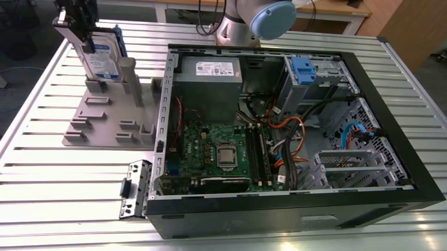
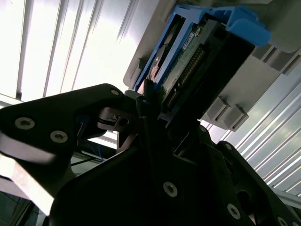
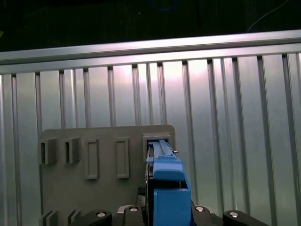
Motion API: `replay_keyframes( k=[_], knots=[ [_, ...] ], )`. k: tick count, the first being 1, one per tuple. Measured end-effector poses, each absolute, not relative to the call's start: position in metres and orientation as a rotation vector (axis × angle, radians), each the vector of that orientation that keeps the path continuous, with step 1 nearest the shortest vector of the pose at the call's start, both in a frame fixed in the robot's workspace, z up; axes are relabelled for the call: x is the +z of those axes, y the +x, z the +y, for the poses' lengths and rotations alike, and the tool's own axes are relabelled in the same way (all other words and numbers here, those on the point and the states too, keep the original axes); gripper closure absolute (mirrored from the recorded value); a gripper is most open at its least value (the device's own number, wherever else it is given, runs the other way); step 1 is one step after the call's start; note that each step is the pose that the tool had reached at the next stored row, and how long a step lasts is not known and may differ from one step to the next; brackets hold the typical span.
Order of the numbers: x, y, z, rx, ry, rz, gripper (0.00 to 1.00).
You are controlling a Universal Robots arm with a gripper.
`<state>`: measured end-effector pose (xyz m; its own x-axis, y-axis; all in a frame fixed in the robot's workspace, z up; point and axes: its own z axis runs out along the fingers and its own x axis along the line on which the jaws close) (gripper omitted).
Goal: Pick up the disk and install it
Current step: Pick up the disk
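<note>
Slatted aluminium covers the whole table (image 1: 56, 172), and from where I stand an open black computer case (image 1: 279, 214) lies on its side across the middle and the exterior view's right. Inside it I can make out a green motherboard (image 1: 216, 151), a grey boxy power supply (image 1: 207, 83) with a white sticker, and a grey metal drive cage (image 1: 314, 86) with a small blue latch (image 1: 302, 68) on it. The arm (image 1: 265, 18), with its pale blue cap, rises from the table just behind the case. On the exterior view's left a flat grey holder (image 1: 98, 125) with several raised slots lies on the table just beside the case. The disk (image 1: 101, 55) stands upright on edge at the far end of that holder, well apart from the drive cage, its white-and-blue label facing me and its bright blue bracket showing along the rear edge. The black gripper (image 1: 85, 39) comes down from above and is clamped on the disk's upper part. In the second wrist view the gripper (image 2: 150, 94) presses against the disk (image 2: 202, 52) where the connector edge and blue bracket show. In the first wrist view the disk (image 3: 164, 174) is edge-on, its far end at a slot (image 3: 159, 140) of the holder (image 3: 103, 188); whether it rests in that slot or is just clear of it, I cannot tell.
</note>
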<state>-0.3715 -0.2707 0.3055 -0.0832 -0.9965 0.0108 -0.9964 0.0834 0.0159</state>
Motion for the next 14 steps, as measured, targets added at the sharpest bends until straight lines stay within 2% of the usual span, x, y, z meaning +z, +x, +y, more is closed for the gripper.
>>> replay_keyframes(
  k=[14],
  knots=[
    [0.318, -0.371, -0.271, -0.007, 2.114, -2.298, 0.64]
  ],
)
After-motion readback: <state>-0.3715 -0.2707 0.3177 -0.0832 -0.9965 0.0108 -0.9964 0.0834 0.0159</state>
